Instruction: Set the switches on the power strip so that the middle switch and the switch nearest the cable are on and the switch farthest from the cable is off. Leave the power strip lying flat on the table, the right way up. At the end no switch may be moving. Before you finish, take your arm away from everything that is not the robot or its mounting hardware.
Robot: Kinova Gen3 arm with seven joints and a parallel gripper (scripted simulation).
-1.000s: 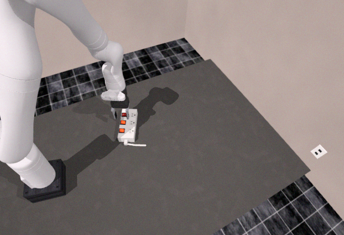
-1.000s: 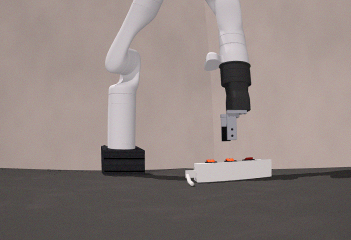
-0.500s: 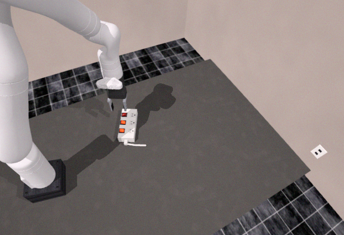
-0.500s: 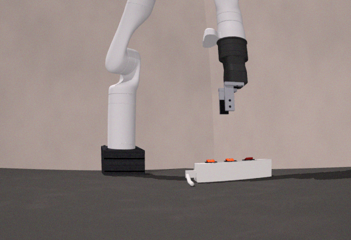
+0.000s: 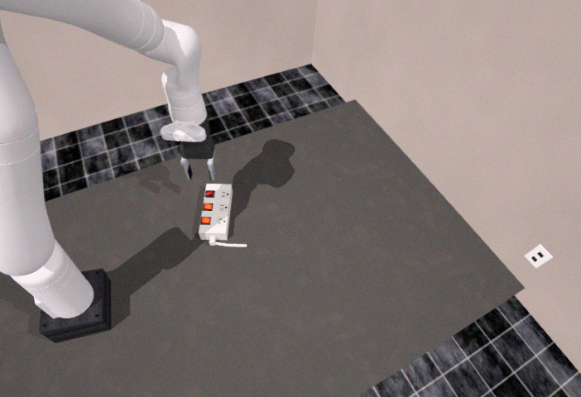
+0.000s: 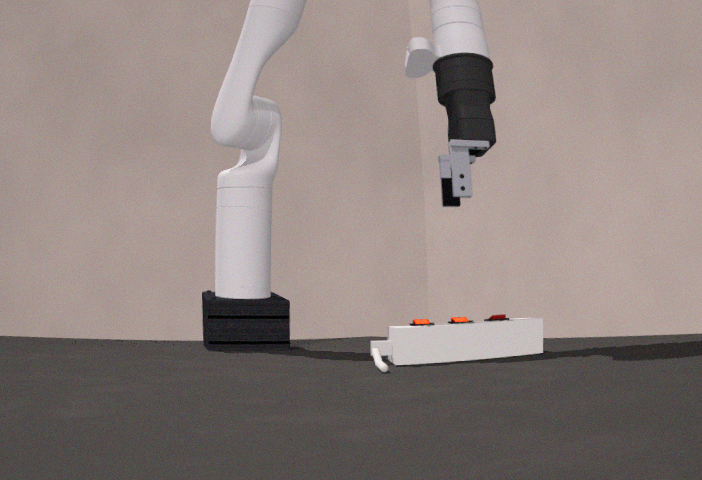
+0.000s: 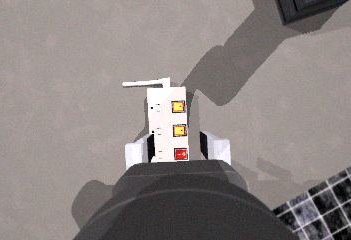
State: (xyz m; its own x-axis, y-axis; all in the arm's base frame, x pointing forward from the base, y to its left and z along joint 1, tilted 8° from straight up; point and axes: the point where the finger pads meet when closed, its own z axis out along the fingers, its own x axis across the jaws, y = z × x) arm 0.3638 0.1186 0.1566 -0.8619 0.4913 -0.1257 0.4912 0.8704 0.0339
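A white power strip [image 5: 215, 211] lies flat on the dark table, right way up, with a short white cable stub [image 5: 228, 243] at its near end. It has three rocker switches. The switch nearest the cable [image 5: 205, 220] and the middle switch [image 5: 208, 206] glow bright orange. The switch farthest from the cable [image 5: 209, 193] is a darker red. The strip also shows in the side view [image 6: 458, 340] and in the wrist view [image 7: 167, 124]. My gripper [image 5: 198, 172] [image 6: 457, 192] is open and empty. It hangs well above the strip's far end, its fingers on either side of that end in the wrist view [image 7: 178, 151].
The arm's black base [image 5: 75, 306] stands at the table's left front. A wall with a white socket plate [image 5: 538, 255] runs along the right. Black tiled floor [image 5: 488, 356] surrounds the table.
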